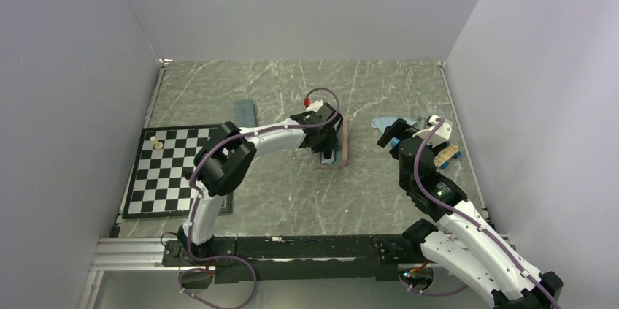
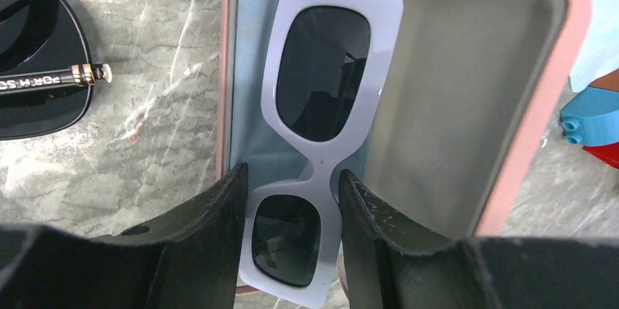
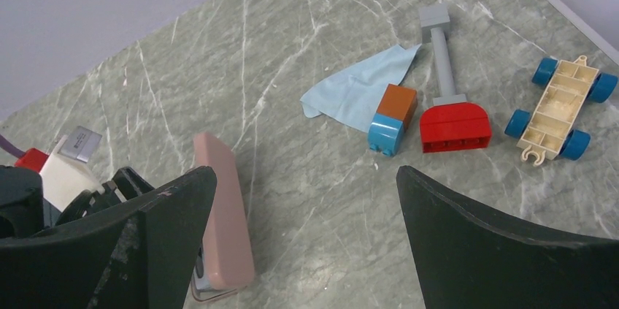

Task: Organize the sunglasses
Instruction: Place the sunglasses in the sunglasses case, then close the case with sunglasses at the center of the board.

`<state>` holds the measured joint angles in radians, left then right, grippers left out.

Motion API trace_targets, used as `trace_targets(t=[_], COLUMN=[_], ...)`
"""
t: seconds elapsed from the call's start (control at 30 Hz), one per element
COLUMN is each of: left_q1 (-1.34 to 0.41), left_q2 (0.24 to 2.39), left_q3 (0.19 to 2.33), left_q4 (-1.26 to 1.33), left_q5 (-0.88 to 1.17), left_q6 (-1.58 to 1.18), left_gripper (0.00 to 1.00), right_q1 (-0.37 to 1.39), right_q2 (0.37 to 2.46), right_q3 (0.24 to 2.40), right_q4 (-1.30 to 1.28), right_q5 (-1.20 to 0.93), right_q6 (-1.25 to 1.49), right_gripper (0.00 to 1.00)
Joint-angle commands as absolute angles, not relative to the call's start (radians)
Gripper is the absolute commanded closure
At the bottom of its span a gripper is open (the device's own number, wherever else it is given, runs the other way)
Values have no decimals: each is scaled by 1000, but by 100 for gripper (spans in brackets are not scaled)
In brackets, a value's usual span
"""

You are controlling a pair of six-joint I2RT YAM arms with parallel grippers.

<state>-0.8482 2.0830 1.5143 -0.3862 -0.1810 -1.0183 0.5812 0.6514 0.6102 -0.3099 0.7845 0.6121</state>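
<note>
The white sunglasses [image 2: 321, 68] have a chunky frame and dark lenses. They lie lengthwise in the open pink case [image 2: 562, 68] on a light blue cloth [image 2: 248, 104], with the near lens inside the case's near end. My left gripper [image 2: 292, 170] is shut on that near lens, a finger against each side of the frame. The black thin-framed sunglasses [image 2: 36, 68] lie on the table to the left of the case. From above, the left gripper [image 1: 326, 141] sits over the case [image 1: 334, 150]. My right gripper [image 3: 304, 170] hangs open and holds nothing, to the right of the case [image 3: 223, 207].
A second light blue cloth [image 3: 350, 86], a blue-and-brown brick [image 3: 390, 120], a red block with a grey post [image 3: 454, 128] and a wheeled toy chassis [image 3: 558, 108] lie at the right. A chessboard [image 1: 168, 170] lies at the left, and a slate-blue case [image 1: 246, 112] behind it.
</note>
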Motion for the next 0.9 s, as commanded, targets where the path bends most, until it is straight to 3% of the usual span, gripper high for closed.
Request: trace_targets(t=[0.0,0.4,0.87], left_q1=[-870,-885,-888], left_q2=[2082,2073,2033], left_q3=[1557,1571,1570], left_q4=[-388,-386,-408], left_q5=[-240,-254,-256], left_q6=[-1055,-1039,-1003], left_gripper=[72,45,36], right_q1=[582,583,583], right_q2=[630,612,604], right_q3=[609,609,613], right_q4=[-329,-350,-360], right_q5=[814,803,780], right_q6=[614,621,617], right_gripper=[0,0,0])
